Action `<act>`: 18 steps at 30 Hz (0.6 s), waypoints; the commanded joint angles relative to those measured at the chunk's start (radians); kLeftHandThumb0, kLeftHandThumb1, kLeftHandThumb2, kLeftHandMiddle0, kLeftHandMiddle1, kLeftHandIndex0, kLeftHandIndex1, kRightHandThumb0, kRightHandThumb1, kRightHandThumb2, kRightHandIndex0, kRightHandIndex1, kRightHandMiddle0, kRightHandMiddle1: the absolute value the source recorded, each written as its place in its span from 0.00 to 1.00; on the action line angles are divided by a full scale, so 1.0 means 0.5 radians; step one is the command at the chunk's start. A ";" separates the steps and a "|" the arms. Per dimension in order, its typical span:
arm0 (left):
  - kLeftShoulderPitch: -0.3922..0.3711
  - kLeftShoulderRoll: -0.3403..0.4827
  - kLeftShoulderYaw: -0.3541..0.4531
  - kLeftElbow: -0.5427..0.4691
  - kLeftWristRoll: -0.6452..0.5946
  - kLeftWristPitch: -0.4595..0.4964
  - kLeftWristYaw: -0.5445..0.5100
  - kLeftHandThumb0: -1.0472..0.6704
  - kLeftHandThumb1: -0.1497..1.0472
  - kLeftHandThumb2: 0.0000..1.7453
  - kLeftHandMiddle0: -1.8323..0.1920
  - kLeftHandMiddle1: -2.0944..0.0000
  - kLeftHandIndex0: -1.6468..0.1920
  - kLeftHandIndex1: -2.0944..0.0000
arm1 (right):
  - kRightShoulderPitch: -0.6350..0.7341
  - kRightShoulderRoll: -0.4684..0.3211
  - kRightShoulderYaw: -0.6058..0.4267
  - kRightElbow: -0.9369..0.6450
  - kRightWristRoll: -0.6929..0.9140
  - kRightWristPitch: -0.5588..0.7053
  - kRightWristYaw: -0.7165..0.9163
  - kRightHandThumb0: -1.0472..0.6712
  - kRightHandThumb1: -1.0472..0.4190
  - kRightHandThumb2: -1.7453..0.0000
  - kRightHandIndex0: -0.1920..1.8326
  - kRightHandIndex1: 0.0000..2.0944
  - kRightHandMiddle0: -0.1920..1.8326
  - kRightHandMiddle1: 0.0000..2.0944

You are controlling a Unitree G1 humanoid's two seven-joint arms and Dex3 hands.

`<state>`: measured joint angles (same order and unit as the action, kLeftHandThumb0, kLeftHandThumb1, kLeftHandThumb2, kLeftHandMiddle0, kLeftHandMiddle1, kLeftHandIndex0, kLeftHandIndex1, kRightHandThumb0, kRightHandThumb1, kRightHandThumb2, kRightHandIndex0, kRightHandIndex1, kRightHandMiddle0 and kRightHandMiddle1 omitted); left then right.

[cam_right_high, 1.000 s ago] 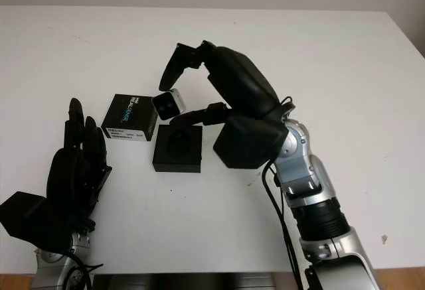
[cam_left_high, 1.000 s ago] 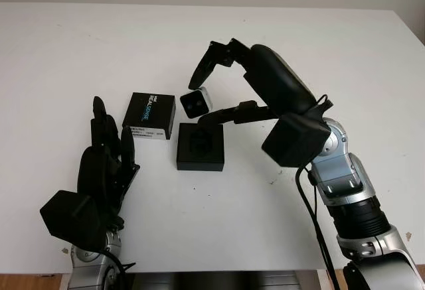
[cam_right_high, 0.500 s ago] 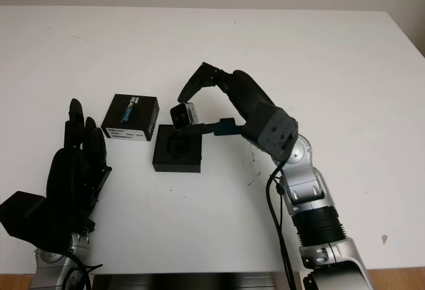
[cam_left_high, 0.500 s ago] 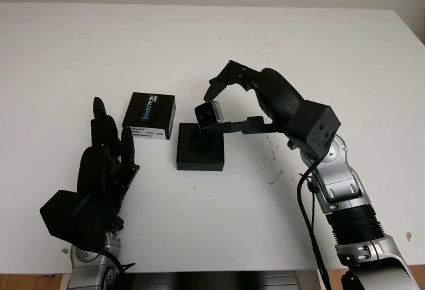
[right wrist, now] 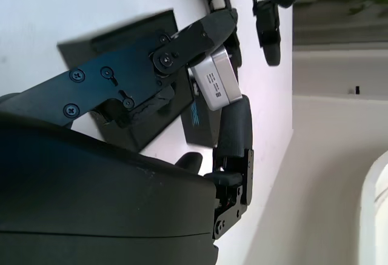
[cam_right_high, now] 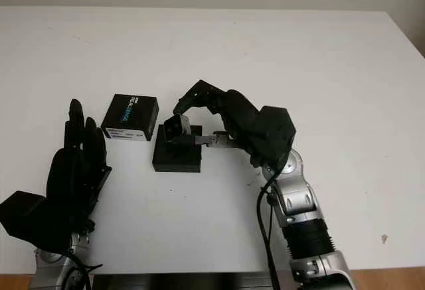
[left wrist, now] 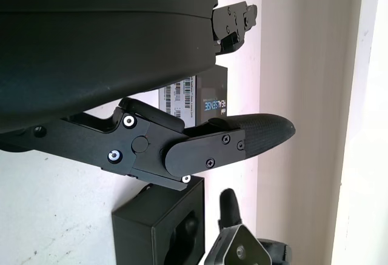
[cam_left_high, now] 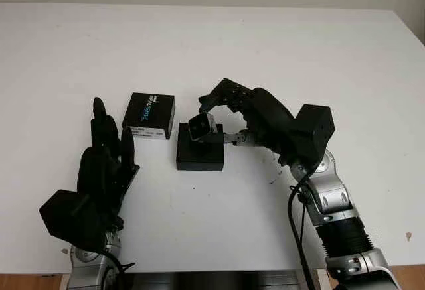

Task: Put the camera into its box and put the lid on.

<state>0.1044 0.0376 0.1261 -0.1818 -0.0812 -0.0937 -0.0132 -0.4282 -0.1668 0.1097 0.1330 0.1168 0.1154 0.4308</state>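
1. Lowered since the earlier frame, the right robot hand [cam_left_high: 219,114] pinches the camera [cam_left_high: 200,127] just above the open box [cam_left_high: 200,154].
2. Lid [cam_left_high: 149,115] lies beside it; left robot hand [cam_left_high: 106,170] is open, idle.
3. Square the camera to the recess, then release.

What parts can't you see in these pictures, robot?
- Whether the camera already touches the box: the right hand and the camera cover the box's hollow in the eye views.
- The small label print on the lid: too small in the eye views, partly behind the open left hand in the left wrist view.
- The camera's lens side in the right wrist view: fingers hide it.
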 commanded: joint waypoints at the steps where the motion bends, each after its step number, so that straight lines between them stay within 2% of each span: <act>1: 0.010 0.001 0.002 -0.015 -0.011 -0.016 -0.007 0.22 1.00 0.34 1.00 0.99 1.00 0.99 | 0.037 0.050 -0.006 -0.073 0.068 0.058 0.016 0.38 0.03 0.97 0.01 0.50 0.21 0.83; 18: 0.018 -0.002 0.000 -0.028 0.005 -0.001 0.007 0.22 1.00 0.35 1.00 0.99 1.00 0.99 | 0.089 0.165 0.022 -0.043 0.040 0.138 -0.103 0.37 0.02 0.97 0.00 0.48 0.20 0.83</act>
<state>0.1048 0.0374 0.1262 -0.1817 -0.0798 -0.0937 -0.0115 -0.3912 -0.0909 0.1156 0.1105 0.1404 0.1954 0.3845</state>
